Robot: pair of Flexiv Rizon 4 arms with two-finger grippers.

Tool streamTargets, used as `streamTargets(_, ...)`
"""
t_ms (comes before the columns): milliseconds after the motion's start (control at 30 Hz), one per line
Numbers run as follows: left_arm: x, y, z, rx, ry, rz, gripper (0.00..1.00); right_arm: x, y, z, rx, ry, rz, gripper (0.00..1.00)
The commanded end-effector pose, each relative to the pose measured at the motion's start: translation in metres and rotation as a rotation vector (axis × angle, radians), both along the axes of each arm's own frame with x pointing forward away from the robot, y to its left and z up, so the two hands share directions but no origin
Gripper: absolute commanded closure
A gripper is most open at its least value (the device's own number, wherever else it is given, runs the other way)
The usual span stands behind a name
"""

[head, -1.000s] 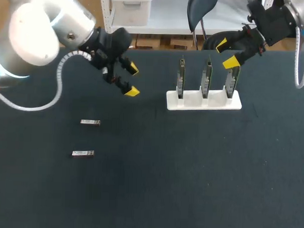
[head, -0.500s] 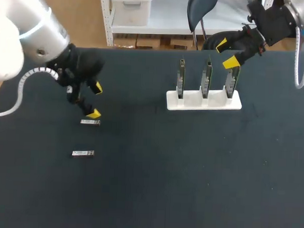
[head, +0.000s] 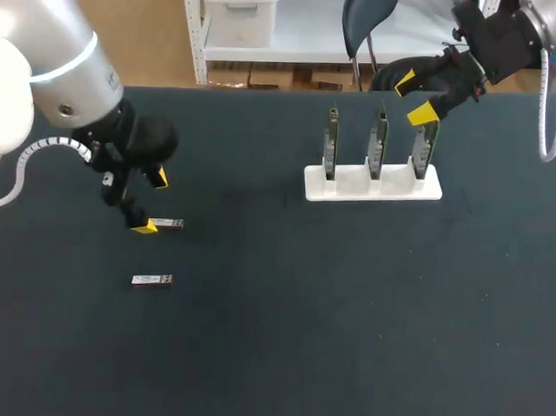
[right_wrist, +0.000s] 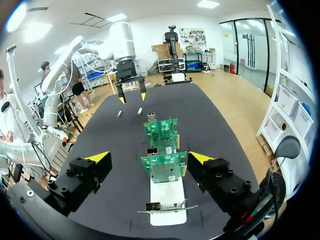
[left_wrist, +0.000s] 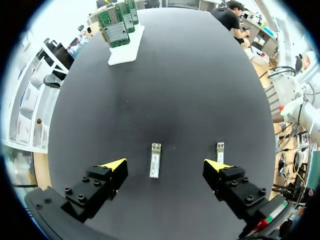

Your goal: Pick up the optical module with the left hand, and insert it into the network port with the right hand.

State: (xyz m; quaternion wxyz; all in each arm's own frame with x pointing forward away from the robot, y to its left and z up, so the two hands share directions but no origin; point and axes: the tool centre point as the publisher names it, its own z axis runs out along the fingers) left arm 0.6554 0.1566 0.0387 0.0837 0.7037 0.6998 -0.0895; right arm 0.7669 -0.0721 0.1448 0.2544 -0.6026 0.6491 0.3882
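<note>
On the near left of the dark table [head: 301,337] the near optical module [head: 152,279] lies flat, alone. Just beyond it the far optical module [head: 166,224] lies flat between the widely spread fingers of the left gripper [head: 148,202]; neither finger seems to touch it, though the height is hard to judge. Farther back, right of middle, a white holder [head: 372,186] carries three upright circuit boards [head: 379,143]. By the top of the rightmost board hangs the right gripper [head: 413,98], wide open and empty.
</note>
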Motion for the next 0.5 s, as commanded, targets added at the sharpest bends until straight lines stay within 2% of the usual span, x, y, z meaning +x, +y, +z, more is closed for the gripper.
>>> streamTargets(33,0.006,0.0,-0.007,0.024,0.011,0.001,0.0,-0.002,0.0,0.0,-0.001,-0.005,-0.004,0.0)
streamTargets(300,0.002,0.001,-0.026,0.061,0.02,0.02,0.0,-0.002,0.0,0.0,-0.001,-0.005,-0.004,0.0)
streamTargets(500,0.0,0.001,-0.032,0.09,0.02,0.021,0.0,-0.002,0.0,0.0,-0.001,-0.005,-0.004,0.0)
